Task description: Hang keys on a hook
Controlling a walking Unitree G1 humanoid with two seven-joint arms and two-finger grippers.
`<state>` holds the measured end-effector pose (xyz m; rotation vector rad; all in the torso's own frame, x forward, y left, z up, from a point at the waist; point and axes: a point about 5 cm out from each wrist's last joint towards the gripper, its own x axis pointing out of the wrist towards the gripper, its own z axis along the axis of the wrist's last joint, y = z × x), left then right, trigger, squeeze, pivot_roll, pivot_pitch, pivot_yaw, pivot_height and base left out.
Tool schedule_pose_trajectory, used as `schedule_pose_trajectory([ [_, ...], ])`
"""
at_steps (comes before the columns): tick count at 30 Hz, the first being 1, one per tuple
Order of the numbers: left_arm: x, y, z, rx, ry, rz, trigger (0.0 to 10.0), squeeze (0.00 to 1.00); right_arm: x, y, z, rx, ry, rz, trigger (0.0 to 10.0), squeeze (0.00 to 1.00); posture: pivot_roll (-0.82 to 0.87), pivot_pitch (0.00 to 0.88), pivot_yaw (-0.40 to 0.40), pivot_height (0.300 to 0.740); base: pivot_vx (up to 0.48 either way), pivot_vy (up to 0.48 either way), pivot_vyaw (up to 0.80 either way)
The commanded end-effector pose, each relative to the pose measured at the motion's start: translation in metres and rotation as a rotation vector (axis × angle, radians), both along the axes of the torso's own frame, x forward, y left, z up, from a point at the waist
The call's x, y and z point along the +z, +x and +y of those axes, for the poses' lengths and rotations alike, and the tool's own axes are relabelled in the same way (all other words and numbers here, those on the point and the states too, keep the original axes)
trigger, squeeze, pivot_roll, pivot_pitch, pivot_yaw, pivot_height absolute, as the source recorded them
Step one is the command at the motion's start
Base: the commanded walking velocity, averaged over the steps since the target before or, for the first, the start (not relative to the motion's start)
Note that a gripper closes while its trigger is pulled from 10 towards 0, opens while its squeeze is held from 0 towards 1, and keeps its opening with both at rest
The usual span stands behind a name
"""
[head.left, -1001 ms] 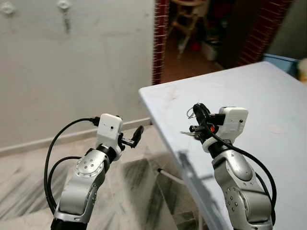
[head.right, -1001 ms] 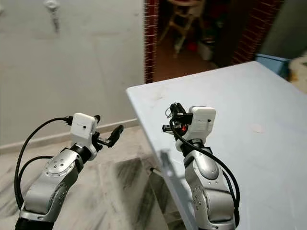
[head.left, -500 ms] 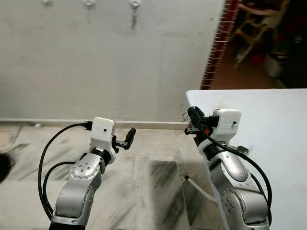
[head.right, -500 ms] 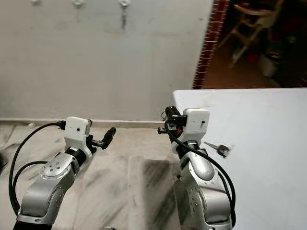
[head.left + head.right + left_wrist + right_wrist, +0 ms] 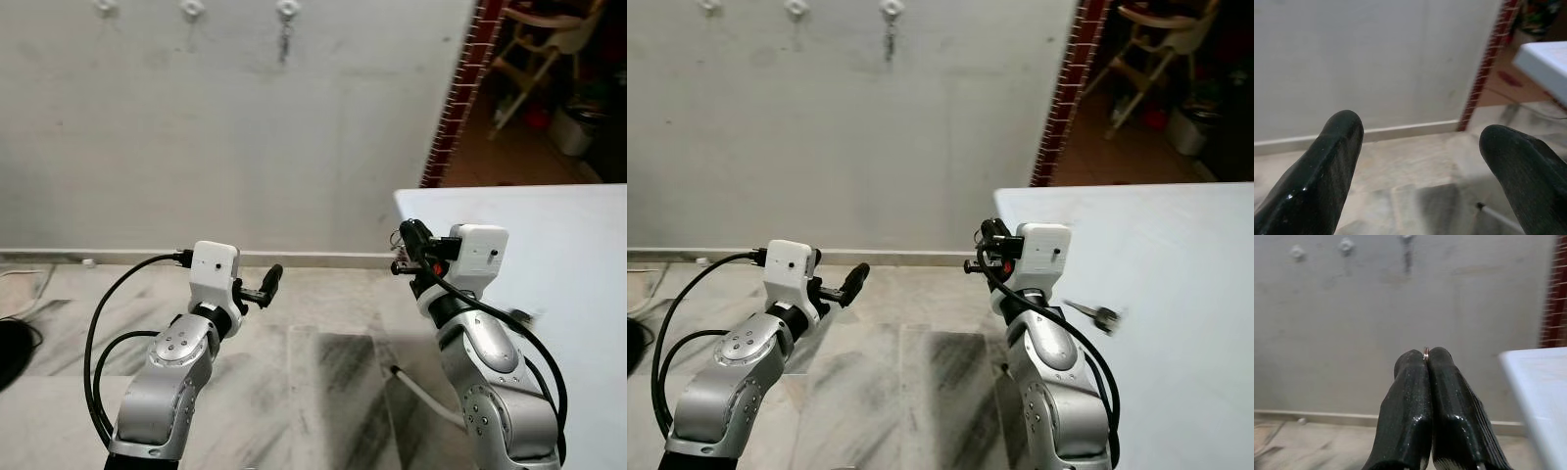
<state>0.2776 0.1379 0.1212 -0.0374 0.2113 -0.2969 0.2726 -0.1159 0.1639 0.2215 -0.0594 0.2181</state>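
Note:
Three white hooks sit in a row high on the grey wall ahead; the right-hand hook has something thin hanging from it. My right gripper is raised at the table's corner, shut on a small metal key ring that peeks out between its fingertips. A blurred key shows over the table beside my right forearm; I cannot tell whether it lies there or dangles. My left gripper is held out over the floor, open and empty, its fingers wide apart.
The white table fills the right side, its corner near my right gripper. A red brick pillar edges a doorway with a wooden chair behind. A dark cable lies on the marble floor at far left.
The camera has turned left from the table toward the wall, bringing the hooks into view, then shifted slightly. Both arms have moved with it; the right gripper stays shut on the ring.

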Motion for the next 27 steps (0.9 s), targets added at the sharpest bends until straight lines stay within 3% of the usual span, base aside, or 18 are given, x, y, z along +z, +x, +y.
schedule_pose_trajectory([
  [1, 0.006, 0.002, -0.002, -0.013, -0.007, -0.016, 10.0, 0.00, 0.002, 0.000, -0.001, -0.005, -0.008, -0.002, 10.0, 0.00, 0.12, 0.000, -0.024, 0.740, 0.000, 0.480, 0.00],
  [11, 0.008, 0.001, -0.015, -0.068, -0.062, -0.007, 10.0, 0.00, 0.002, 0.003, -0.002, -0.008, -0.015, -0.004, 10.0, 0.00, 0.14, 0.000, -0.034, 0.740, 0.000, 0.480, 0.00],
  [21, 0.009, 0.003, -0.013, -0.055, -0.052, -0.017, 10.0, 0.00, 0.002, 0.006, -0.003, -0.017, -0.023, -0.003, 10.0, 0.00, 0.14, 0.000, -0.033, 0.740, 0.000, 0.471, 0.00],
  [27, 0.012, 0.003, -0.015, -0.063, -0.067, -0.040, 10.0, 0.00, 0.002, 0.006, -0.004, -0.027, -0.031, -0.005, 10.0, 0.00, 0.13, 0.000, -0.030, 0.740, 0.000, 0.000, 0.00],
])
